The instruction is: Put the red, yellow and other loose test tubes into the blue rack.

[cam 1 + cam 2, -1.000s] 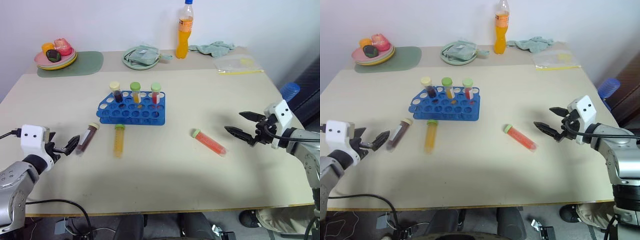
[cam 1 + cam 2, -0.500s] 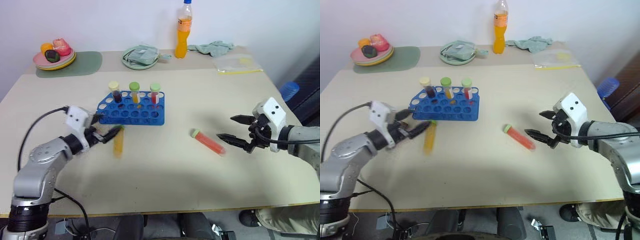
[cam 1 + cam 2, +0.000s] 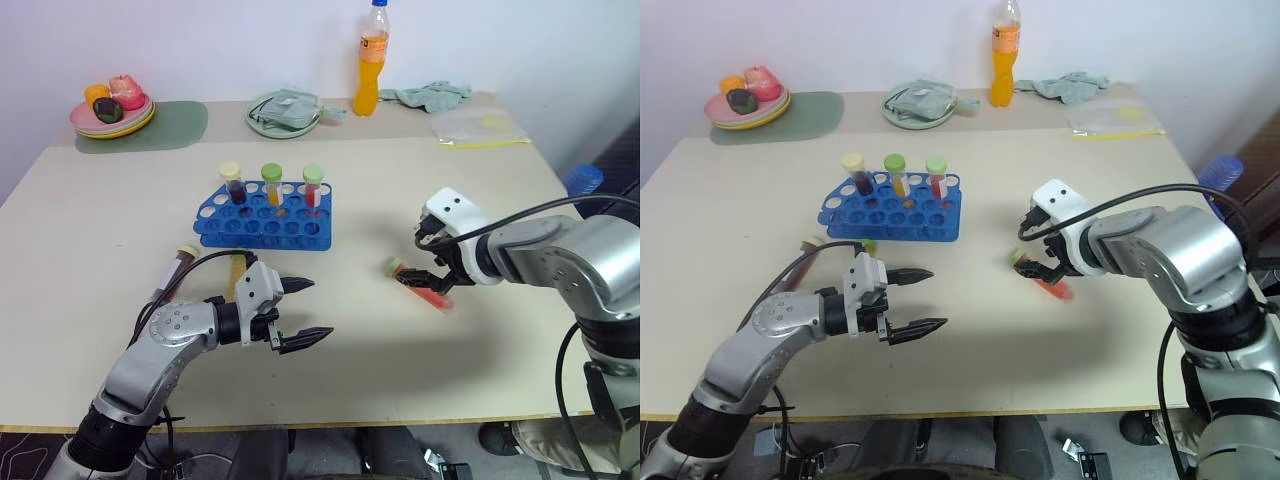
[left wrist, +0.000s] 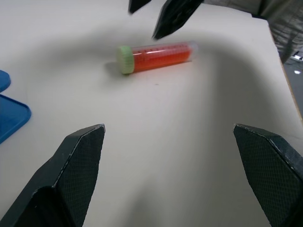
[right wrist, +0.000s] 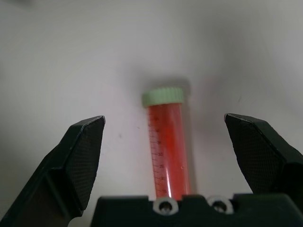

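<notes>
Right tool (image 3: 432, 272) is hanging directly over the red test tube (image 5: 166, 142), fingers spread wide, one finger to each side of it and not touching it. That tube is lying flat on the counter (image 3: 480, 200), its pale green cap (image 5: 163, 96) pointing away from the wrist.

Left tool (image 3: 297, 313) is hovering low over the counter with its two black fingers gaping and nothing between them, aiming across toward the red tube, which is lying well ahead of its tips. Just behind this tool's arm, the yellow test tube (image 3: 234, 282) and the dark test tube (image 3: 173, 272) are lying loose on the counter, partly hidden by the arm and its cable.

Beyond the left tool, the blue rack (image 3: 262, 218) is standing with three capped tubes upright in its back row. Farther off, past both tools, an orange drink bottle (image 3: 369, 60), a plate of toy food (image 3: 112, 110), a green dish (image 3: 284, 112), a cloth (image 3: 430, 95) and a clear bag (image 3: 474, 128) are sitting along the far edge.
</notes>
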